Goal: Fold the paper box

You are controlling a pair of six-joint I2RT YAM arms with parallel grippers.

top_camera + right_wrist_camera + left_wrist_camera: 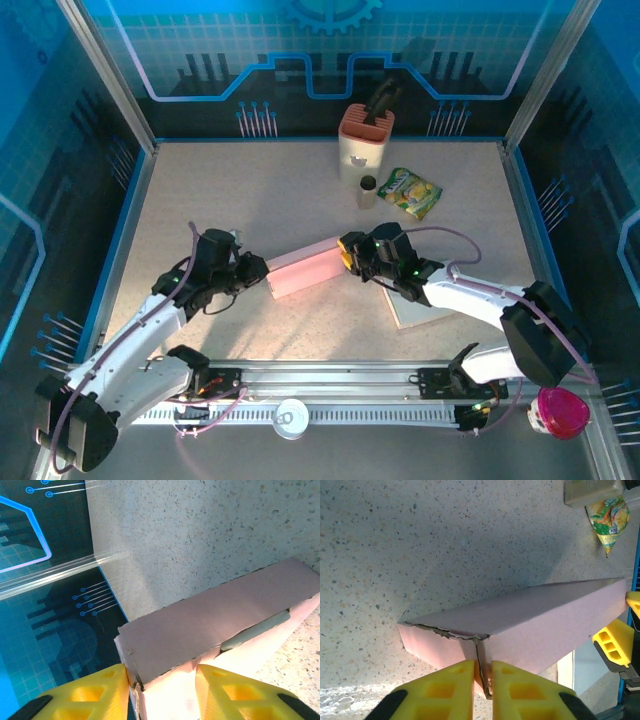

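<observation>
Left end effector (262,268) and right end effector (347,255) grasp opposite ends of the paper box (305,270), mid-tabletop (200,190) — bare room far and left.
Left wrist: fingers (450,680) clenched on a ragged flap edge; pinch square to the crease.
Right wrist: fingers (95,685) straddle the box's end, apparently gripping it — brace without crushing.
</observation>
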